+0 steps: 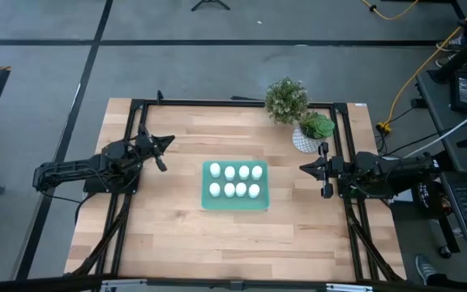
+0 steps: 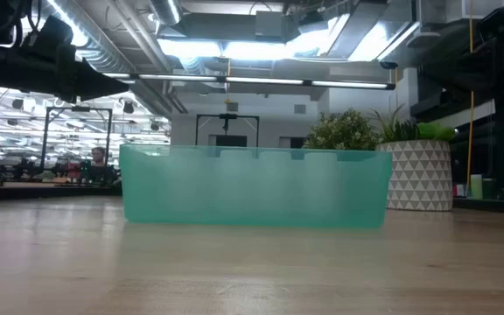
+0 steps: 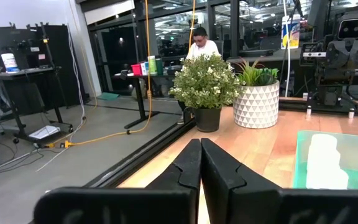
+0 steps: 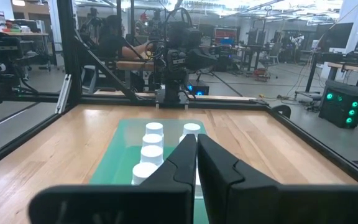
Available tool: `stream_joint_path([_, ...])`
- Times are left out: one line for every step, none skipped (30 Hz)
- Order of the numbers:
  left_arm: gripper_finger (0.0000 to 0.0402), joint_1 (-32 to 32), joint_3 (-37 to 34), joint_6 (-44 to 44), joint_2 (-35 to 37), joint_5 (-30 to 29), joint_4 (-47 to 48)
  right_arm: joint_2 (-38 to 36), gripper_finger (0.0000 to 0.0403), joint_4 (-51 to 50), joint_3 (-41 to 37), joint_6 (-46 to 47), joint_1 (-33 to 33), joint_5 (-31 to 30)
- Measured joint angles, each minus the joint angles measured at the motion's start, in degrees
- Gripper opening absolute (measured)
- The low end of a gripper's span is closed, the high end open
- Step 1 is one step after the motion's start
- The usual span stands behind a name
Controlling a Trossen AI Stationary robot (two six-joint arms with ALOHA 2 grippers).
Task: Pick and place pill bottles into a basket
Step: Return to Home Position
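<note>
Eight small white round-capped pill bottles [image 1: 230, 172] stand upright in the shallow translucent teal plastic tray [image 1: 233, 205] mid wooden tabletop [image 1: 177, 235], its long axis arm-to-arm. The left gripper [image 3: 200, 142] and right gripper [image 4: 196, 135] have their jaws pressed together.

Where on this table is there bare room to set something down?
Free: the wide strip of table below the teal tray in the high view, the far strip left of the potted plants, and the gaps between the tray and the left gripper and right gripper. Crowded: the tray, full with eight pill bottles, and the plants' corner.
</note>
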State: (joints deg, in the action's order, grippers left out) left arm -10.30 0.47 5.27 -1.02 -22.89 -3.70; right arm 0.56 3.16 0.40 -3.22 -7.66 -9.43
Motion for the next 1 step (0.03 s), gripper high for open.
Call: stream_joint_path([0.0005,-0.01,0.0,0.01,0.02,0.01,0.01,0.0,0.0019,0.0,0.0,-0.03,0.0,0.0])
